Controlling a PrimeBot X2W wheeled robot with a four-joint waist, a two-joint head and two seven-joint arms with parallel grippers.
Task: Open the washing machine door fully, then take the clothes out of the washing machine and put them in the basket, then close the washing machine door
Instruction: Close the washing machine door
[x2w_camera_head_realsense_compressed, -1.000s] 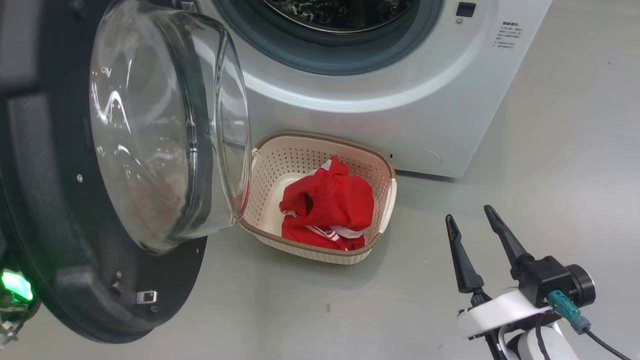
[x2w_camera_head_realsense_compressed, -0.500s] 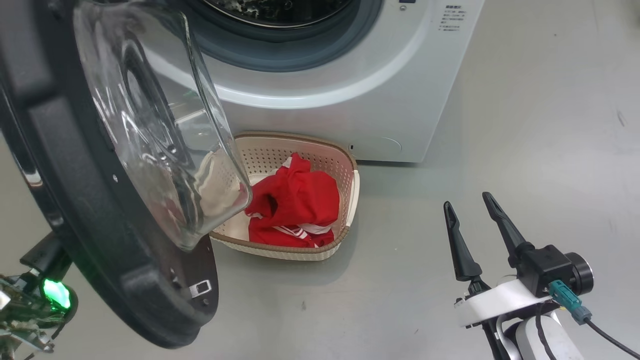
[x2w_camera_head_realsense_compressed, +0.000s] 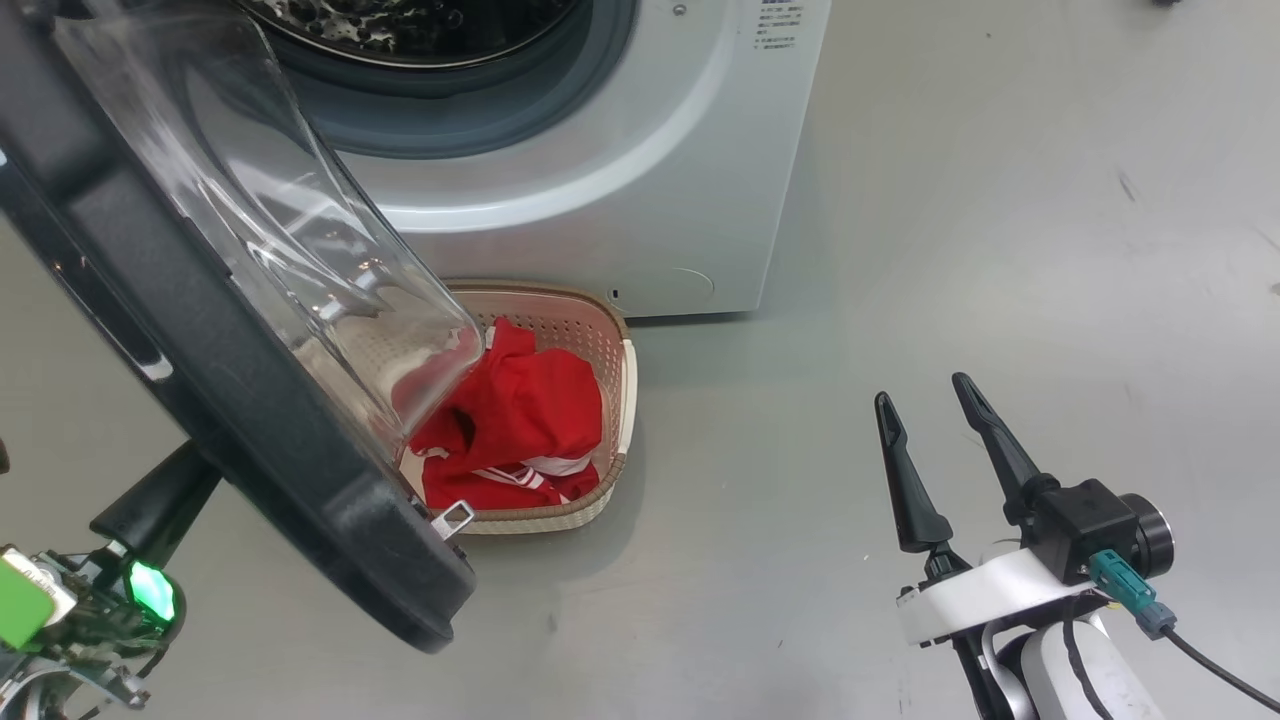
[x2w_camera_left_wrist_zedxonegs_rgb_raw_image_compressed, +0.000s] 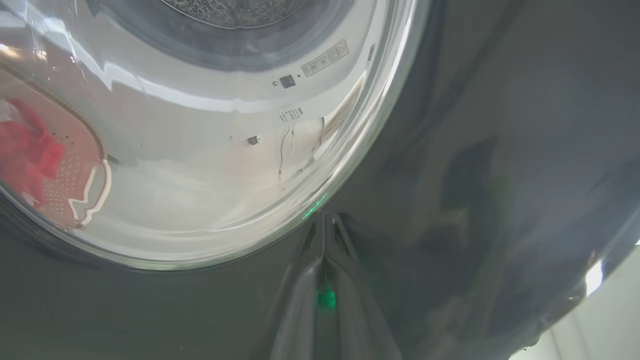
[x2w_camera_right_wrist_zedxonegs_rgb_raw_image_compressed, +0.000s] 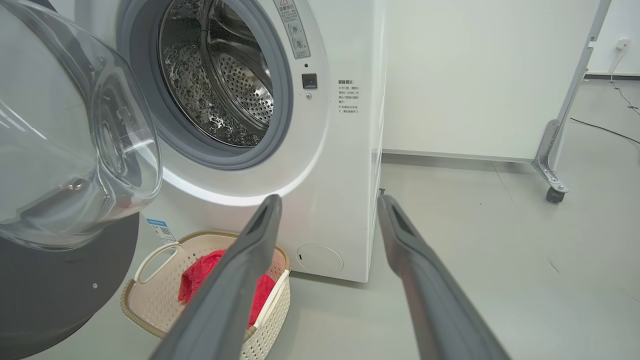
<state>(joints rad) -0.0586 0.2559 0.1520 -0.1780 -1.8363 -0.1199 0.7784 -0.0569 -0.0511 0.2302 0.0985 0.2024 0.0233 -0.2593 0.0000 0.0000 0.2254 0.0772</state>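
A smooth pale grey floor (x2w_camera_head_realsense_compressed: 950, 200) with a few dark scuff marks lies under soft, even light. Behind stands a plain white partition panel (x2w_camera_right_wrist_zedxonegs_rgb_raw_image_compressed: 475, 75) on a slanted silver metal leg (x2w_camera_right_wrist_zedxonegs_rgb_raw_image_compressed: 570, 95) with a small dark caster (x2w_camera_right_wrist_zedxonegs_rgb_raw_image_compressed: 553, 195). A thin black cable (x2w_camera_right_wrist_zedxonegs_rgb_raw_image_compressed: 600, 129) trails on the floor nearby.

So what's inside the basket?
Red clothes with white stripes lie crumpled inside the basket. Anything under them is covered. In the head view the open door hides the basket's left side.
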